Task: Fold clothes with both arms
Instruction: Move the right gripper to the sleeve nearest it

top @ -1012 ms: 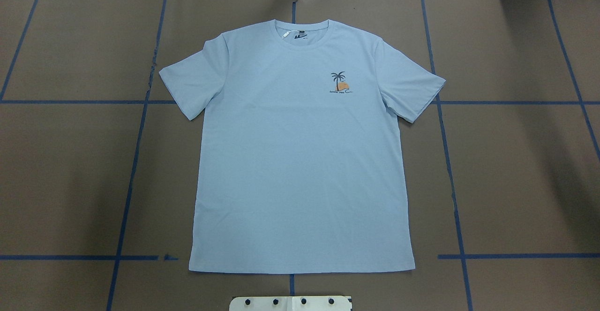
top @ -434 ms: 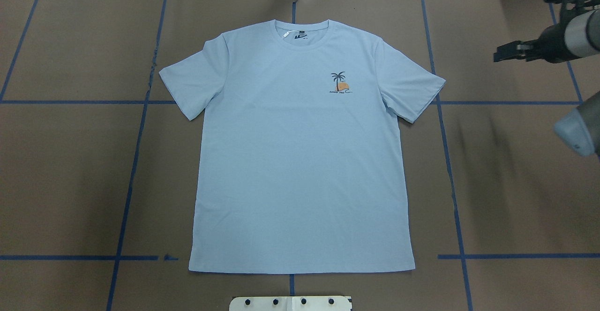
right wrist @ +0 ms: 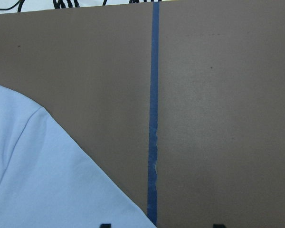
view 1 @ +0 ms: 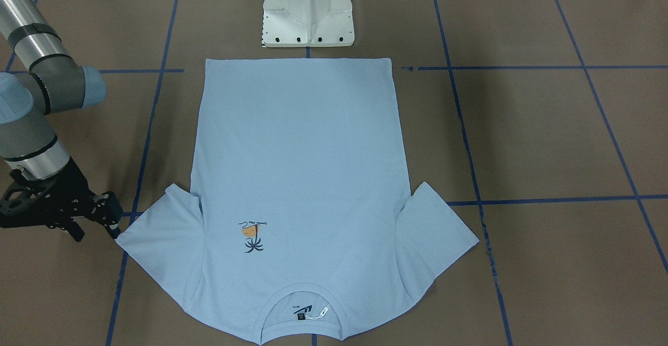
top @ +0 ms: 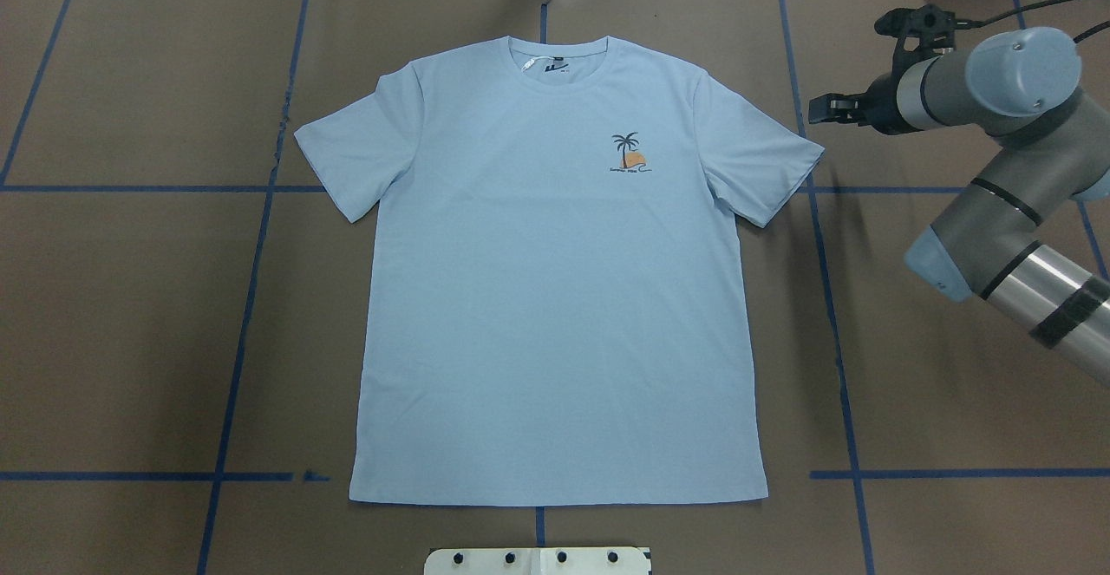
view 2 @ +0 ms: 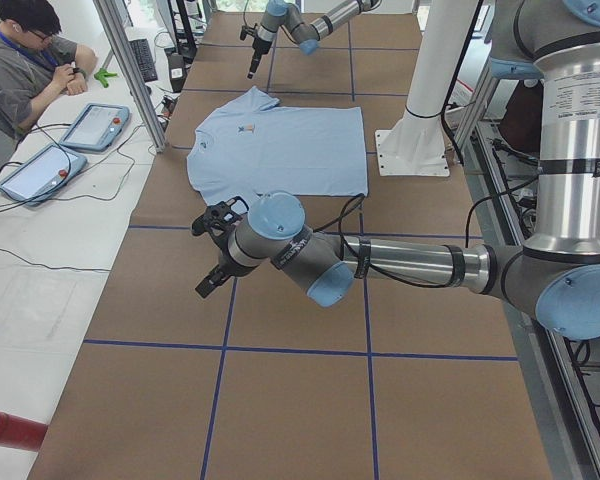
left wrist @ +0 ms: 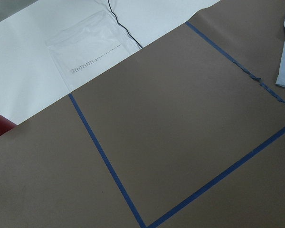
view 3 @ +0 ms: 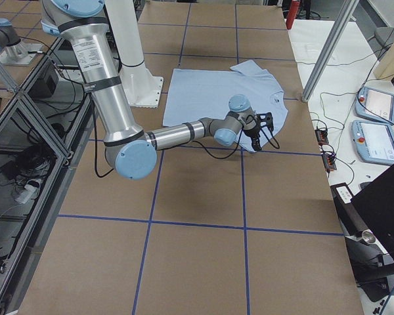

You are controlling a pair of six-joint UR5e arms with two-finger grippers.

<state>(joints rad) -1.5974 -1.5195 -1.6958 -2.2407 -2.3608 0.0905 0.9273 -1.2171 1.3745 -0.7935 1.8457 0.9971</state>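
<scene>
T-shirt: light blue, short-sleeved, palm print on chest. It lay flat at the tabletop's centre, long axis from the robot's edge to the far edge, collar toward the far edge. Right gripper: jaws parted, empty, beside a sleeve tip. Left gripper, toward the left end: empty; whether open or closed could not be told.

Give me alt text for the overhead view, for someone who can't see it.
A light blue T-shirt lies flat, front up, on a brown table gridded with blue tape. The right arm reaches in from the right, its open tool near one sleeve tip, not touching it.
</scene>
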